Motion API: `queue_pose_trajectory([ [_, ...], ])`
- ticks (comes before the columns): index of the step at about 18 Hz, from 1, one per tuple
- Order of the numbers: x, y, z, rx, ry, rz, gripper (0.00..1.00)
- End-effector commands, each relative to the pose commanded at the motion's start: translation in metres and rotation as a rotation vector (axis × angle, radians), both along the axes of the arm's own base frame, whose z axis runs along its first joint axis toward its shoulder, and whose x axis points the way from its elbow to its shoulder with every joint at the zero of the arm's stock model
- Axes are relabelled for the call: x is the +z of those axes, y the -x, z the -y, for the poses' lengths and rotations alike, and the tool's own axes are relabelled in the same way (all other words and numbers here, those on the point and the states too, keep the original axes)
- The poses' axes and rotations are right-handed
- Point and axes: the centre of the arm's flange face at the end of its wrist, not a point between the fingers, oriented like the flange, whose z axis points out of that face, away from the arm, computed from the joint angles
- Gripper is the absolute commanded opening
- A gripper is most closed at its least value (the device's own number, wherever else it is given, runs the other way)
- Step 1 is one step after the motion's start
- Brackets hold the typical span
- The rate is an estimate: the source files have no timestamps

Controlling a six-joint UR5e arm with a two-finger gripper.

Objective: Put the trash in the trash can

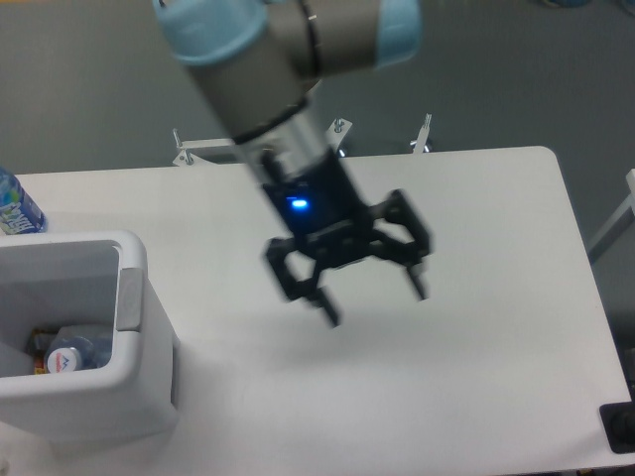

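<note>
While the gripper (375,297) hangs over the middle of the white table (496,347), its two dark fingers are spread wide with nothing between them, and the fingertips (331,315) point down and toward the near edge. A small blue light glows on the black wrist housing just above the fingers. The arm (268,59) itself is grey metal with pale blue plastic caps at the joint, entering from the top of the view, slightly blurred.

At the near left stands the trash can (129,397), a boxy white plastic bin with rounded corners, a thick rim and a grey strip (130,297) along its right rim side. Inside it, low down, lies a clear plastic water bottle (74,352) with its white cap and a small red-and-blue label facing up; the writing on that label is too small to read. Something yellowish shows beside it at the bin's left inner wall, too hidden to name. I cannot make out any wad of paper within the bin or on the table.

At the far left edge of the table, well apart from the gripper and just beyond the bin, stands a second bottle with a bright blue label (15,203), cut off by the frame; its lettering is illegible. Metal brackets (189,151) jut from the table's far edge behind the arm. Grey floor surrounds the table.
</note>
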Motion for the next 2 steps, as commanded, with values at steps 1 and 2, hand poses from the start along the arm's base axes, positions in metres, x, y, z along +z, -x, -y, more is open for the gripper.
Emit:
queue_pose_trajectory([
  [1,0.0020,0.0033,0.0045,0.006,-0.004,0.000,1.00],
  [2,0.0055,0.0040,0.0068,0.005,-0.014,0.001,1.00],
])
